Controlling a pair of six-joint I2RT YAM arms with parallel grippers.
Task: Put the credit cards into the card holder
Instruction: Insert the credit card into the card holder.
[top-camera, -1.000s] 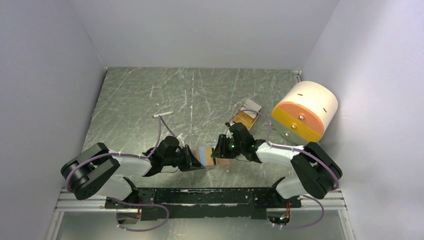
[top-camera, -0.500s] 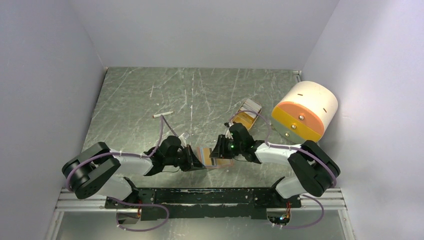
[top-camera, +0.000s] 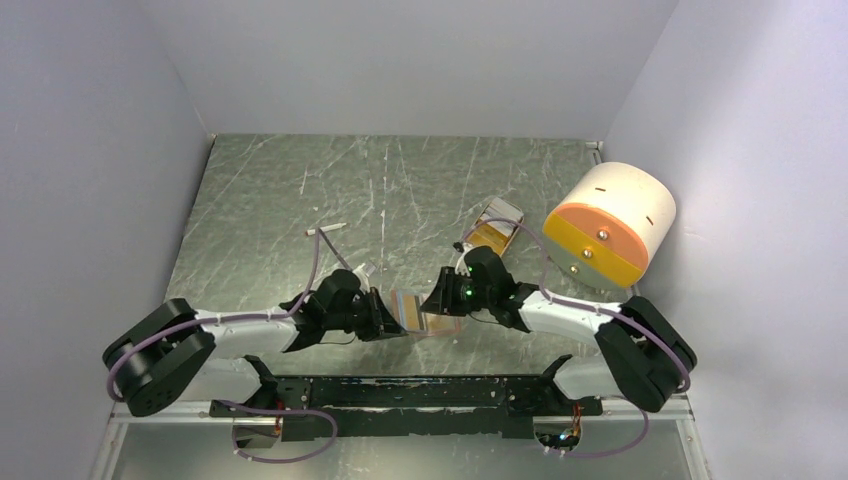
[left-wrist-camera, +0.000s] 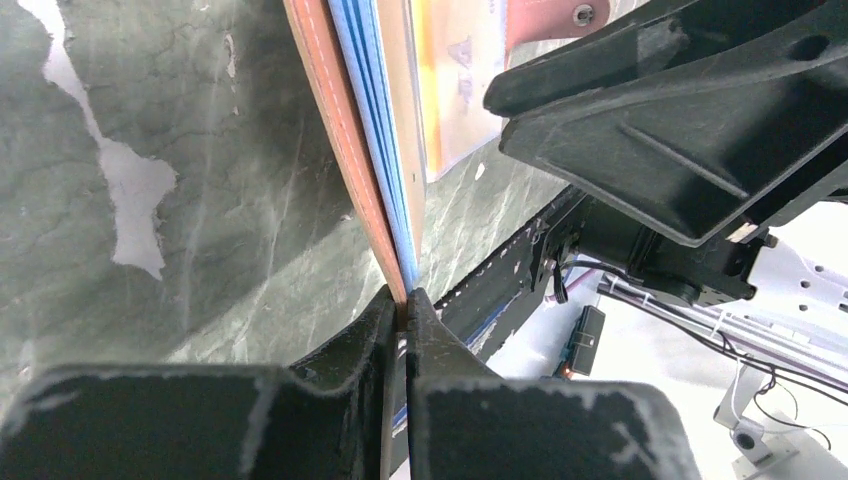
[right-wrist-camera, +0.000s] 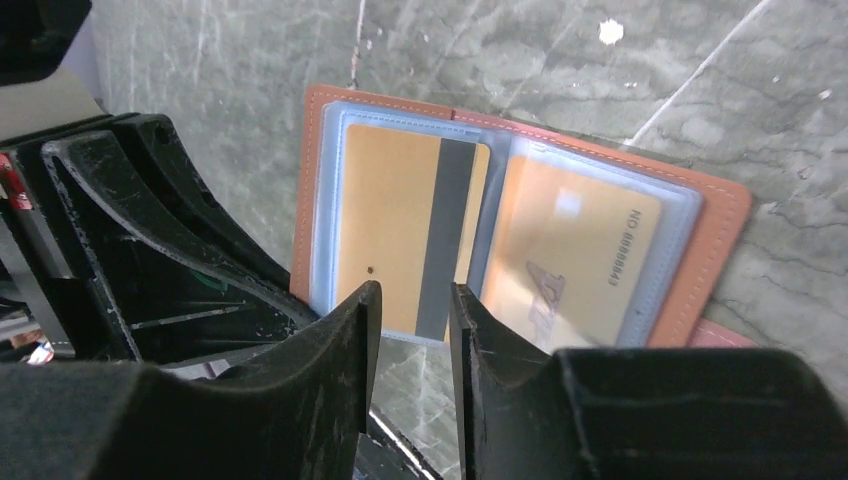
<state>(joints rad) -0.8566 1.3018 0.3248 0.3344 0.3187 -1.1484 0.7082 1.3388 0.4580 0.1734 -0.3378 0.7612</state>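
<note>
Clamping card holder (left-wrist-camera: 345, 140), left fingers (left-wrist-camera: 345, 345); right fingers (right-wrist-camera: 330, 370) parted.

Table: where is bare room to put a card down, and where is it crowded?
Free: the table beyond the white stick, to the back wall. Crowded: around the card holder at the near centre, and near the cylinder.
</note>
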